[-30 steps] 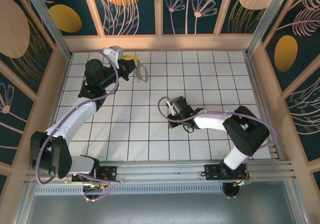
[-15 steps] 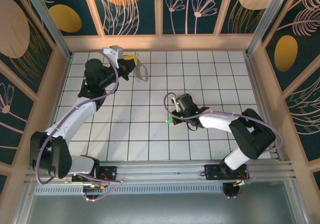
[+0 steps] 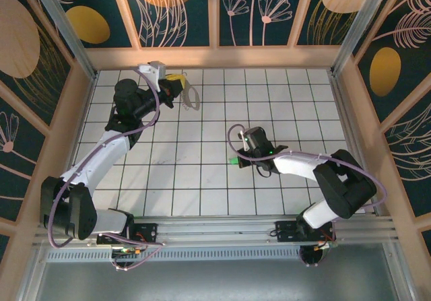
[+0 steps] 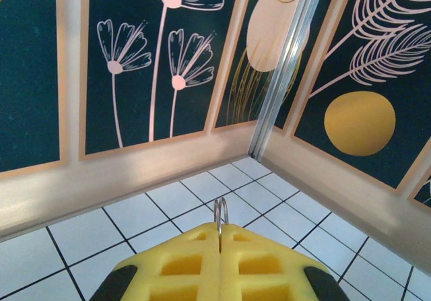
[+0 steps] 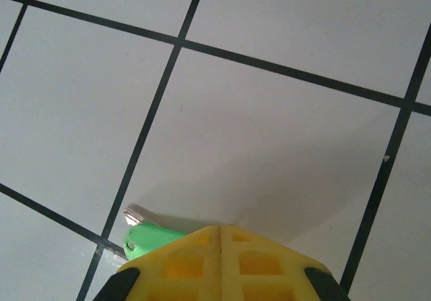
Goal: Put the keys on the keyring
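Jaws tight on keyring [image 4: 221, 213], green key [image 5: 151, 237]

Robot test cell, lab-type bench rig rather than a lived-in room. The working surface is a flat white table top ruled with black grid lines [image 3: 202, 112]. It is boxed in by pale wooden framing [image 3: 215, 57] that holds dark teal wall panels printed with pale flowers, leaves and gold ovals [image 3: 182, 11]. Slanted bare aluminium corner posts [image 3: 60, 18]. Aluminium extrusion rail [image 3: 222, 223] runs along the near edge, with two white-and-black jointed robot arms [image 3: 108, 149] bolted there. Lilac cables [image 3: 157, 102] loop along the arms.
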{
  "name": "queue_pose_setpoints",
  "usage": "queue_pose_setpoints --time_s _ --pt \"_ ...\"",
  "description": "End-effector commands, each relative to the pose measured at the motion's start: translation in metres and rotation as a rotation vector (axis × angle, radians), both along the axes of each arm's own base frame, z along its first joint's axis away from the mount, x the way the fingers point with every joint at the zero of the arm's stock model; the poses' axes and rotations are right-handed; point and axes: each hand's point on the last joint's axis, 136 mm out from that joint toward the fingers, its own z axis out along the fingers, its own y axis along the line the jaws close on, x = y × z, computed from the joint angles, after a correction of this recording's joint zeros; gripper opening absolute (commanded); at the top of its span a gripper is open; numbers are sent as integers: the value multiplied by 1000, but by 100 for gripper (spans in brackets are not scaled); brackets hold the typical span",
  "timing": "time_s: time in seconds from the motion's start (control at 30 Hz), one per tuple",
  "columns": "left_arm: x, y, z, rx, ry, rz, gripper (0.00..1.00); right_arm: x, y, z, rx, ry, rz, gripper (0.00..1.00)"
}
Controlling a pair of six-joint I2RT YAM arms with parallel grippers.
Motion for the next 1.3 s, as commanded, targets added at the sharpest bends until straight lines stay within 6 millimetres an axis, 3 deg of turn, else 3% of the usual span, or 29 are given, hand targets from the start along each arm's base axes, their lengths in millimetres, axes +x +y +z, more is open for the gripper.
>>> queue_pose_setpoints --time_s 0.0,0.2,0.33,0.43,0.63,0.87,1.03,1.27 --pt "-7 -4 29 -34 -71 -27 0 -1 1 -8 12 19 -3 0" --pt "-7 -4 30 -35 -73 -26 0 -3 1 -13 5 29 2 0" --pt "-7 -4 29 -34 -70 -30 0 1 0 -1 25 -4 -6 0" --pt "-9 -6 29 -34 -70 -44 0 12 -1 30 117 -60 -21 0" --pt "-22 -19 26 -12 -87 -124 0 28 2 124 416 -218 17 0" --pt "-52 -53 10 88 -129 -256 0 21 -10 208 664 -395 122 0" --pt "-72 -69 1 116 -157 -330 0 14 -19 243 736 -484 176 0" --pt "-85 -79 -19 138 -150 -369 0 3 -23 262 774 -550 224 0"
